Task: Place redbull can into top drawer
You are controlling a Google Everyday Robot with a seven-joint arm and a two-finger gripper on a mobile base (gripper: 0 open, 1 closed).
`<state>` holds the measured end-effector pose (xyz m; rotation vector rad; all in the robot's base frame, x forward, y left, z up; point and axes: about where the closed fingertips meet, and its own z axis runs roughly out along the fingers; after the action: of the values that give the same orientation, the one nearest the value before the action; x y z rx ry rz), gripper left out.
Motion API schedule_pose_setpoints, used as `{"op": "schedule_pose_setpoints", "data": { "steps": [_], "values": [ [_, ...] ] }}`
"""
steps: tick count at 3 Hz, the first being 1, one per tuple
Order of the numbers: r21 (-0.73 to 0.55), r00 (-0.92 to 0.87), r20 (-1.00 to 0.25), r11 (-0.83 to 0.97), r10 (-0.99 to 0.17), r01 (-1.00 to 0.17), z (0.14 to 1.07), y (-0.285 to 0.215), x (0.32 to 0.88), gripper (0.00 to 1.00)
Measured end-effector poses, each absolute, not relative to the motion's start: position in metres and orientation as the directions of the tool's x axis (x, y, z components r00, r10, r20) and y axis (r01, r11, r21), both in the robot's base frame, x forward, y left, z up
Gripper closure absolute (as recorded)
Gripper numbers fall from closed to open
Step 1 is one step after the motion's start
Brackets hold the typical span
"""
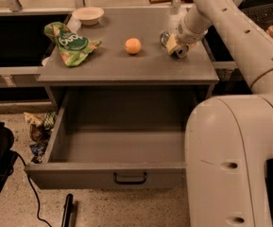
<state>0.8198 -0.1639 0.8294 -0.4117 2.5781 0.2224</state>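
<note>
The redbull can [179, 51] lies on its side at the right of the grey cabinet top [126, 67]; only its shiny ends show. My gripper [173, 44] is down on the can, its yellowish tip covering the can's middle. The top drawer [79, 176] is pulled wide open below the cabinet top. Its inside shows nothing in it, and a dark pull handle [130, 178] sits at the centre of the front panel. My white arm reaches in from the upper right.
An orange ball [132, 46] lies left of the can. A green chip bag [72, 42] and a white bowl [88, 14] are at the cabinet's left rear. Crumpled wrappers [39, 126] and a black cable [29, 183] lie on the floor at left. My large white base [230, 164] stands right of the drawer.
</note>
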Motion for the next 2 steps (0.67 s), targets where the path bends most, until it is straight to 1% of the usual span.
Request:
{"op": "schedule_pose_setpoints", "data": {
  "steps": [1, 2],
  "values": [
    [0.088, -0.795, -0.546, 0.925, -0.266, -0.370, 0.843, -0.161, 0.815, 0.89],
    [0.140, -0.742, -0.609, 0.882, -0.281, -0.449, 0.875, -0.159, 0.800, 1.00]
  ]
}}
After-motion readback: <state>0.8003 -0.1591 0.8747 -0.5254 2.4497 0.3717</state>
